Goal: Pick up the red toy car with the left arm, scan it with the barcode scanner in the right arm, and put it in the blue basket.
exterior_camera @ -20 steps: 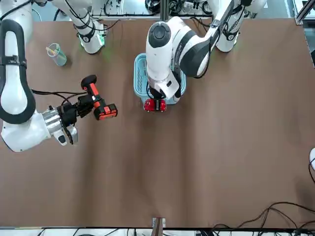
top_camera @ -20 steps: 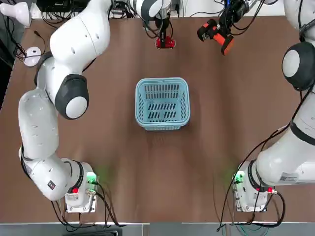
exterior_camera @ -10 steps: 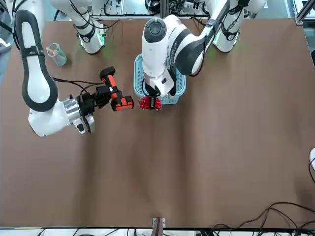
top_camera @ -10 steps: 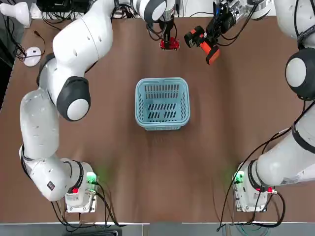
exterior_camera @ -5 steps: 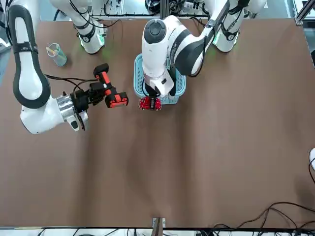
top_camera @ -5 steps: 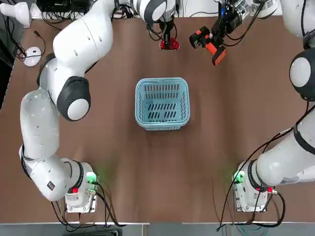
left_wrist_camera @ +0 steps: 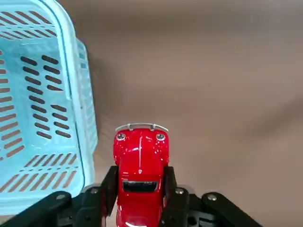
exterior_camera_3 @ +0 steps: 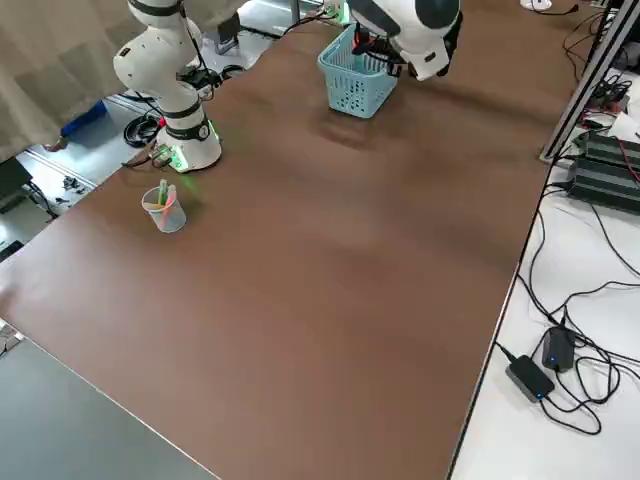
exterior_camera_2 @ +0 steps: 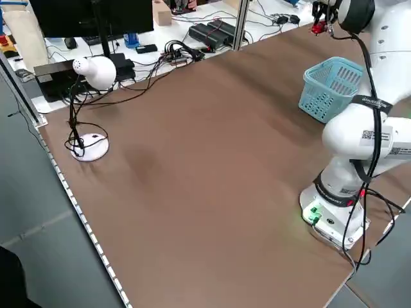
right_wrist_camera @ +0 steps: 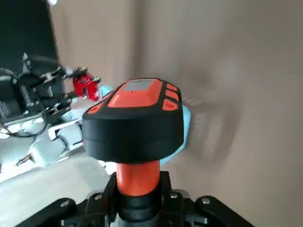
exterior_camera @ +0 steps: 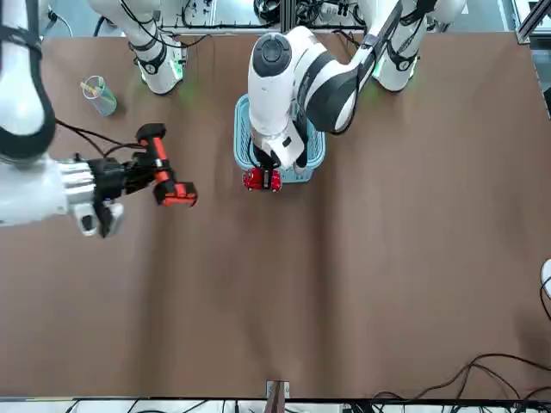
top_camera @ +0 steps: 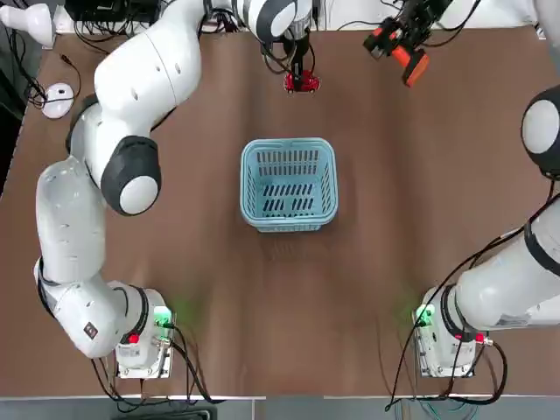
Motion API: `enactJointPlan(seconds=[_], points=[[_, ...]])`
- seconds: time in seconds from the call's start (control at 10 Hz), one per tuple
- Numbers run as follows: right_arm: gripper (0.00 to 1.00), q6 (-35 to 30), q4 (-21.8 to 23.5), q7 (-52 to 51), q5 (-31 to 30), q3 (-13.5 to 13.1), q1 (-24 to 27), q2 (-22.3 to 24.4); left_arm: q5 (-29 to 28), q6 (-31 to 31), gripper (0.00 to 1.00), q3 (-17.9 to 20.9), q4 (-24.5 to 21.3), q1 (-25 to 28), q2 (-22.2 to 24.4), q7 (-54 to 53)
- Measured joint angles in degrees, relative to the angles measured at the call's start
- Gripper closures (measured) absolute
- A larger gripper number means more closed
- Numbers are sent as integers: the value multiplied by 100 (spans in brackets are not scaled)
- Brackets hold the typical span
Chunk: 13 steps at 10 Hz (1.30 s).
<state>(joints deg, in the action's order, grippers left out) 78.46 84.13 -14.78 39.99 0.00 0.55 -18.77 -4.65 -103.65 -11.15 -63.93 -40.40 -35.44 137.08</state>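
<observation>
Red toy car [left_wrist_camera: 140,176]: pinched between the left gripper's [left_wrist_camera: 140,198] fingers [left_wrist_camera: 110,187], nose pointing away from the wrist, held above the brown worktop [top_camera: 411,201] just beyond the far edge of the blue basket [top_camera: 289,185].
Blue basket: sits upright near the middle of the worktop, between the two arm bases and the car; nothing shows inside it.
Barcode scanner [exterior_camera: 164,175]: black body with orange head, gripped by its handle in the right gripper [right_wrist_camera: 138,198], fingers [right_wrist_camera: 110,189] closed on it; held in the air well apart from the car, off toward the robot's right.
Other things: a clear cup [exterior_camera: 100,95] with small items stands by the right arm's base; a white desk lamp [exterior_camera_2: 96,72] sits at the worktop's left edge, and a computer mouse lies on the white desk beyond the worktop; cables and power bricks lie off the worktop's far side. Nothing lies between car and basket.
Left arm [top_camera: 144,79]: reaches forward over the worktop, bent across toward the centre, wrist pointing down at the far side of the basket.
Right arm [exterior_camera: 34,194]: stretched far forward along its own side, wrist tilted partway so the scanner is held at a slant.
</observation>
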Motion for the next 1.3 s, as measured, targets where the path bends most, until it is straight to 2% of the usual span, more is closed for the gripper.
enactJointPlan(seconds=[0.1,0.2,0.4,0.6,0.8,1.0,1.3], points=[[63,106,-256,238,-628,-53,164,6,101,74,57,-75,-218,7,82,0],[63,426,-428,459,-1296,-83,235,7,181,36,57,-172,-649,7,255,0],[63,1341,-477,663,-2215,-95,268,-61,223,-617,57,-435,-2000,8,941,0],[63,2236,-470,696,-2798,-105,319,-385,254,-1015,57,-779,-3274,0,1717,35],[63,3078,-430,697,-3030,-110,329,-832,308,-1462,57,-993,-4114,-6,2093,44],[63,3701,-326,697,-3158,-102,326,-1196,304,-1907,57,-1010,-4504,0,2057,10],[63,3962,-222,710,-3586,-113,344,-1404,30,-2168,57,-1007,-4563,4,1682,-209]])
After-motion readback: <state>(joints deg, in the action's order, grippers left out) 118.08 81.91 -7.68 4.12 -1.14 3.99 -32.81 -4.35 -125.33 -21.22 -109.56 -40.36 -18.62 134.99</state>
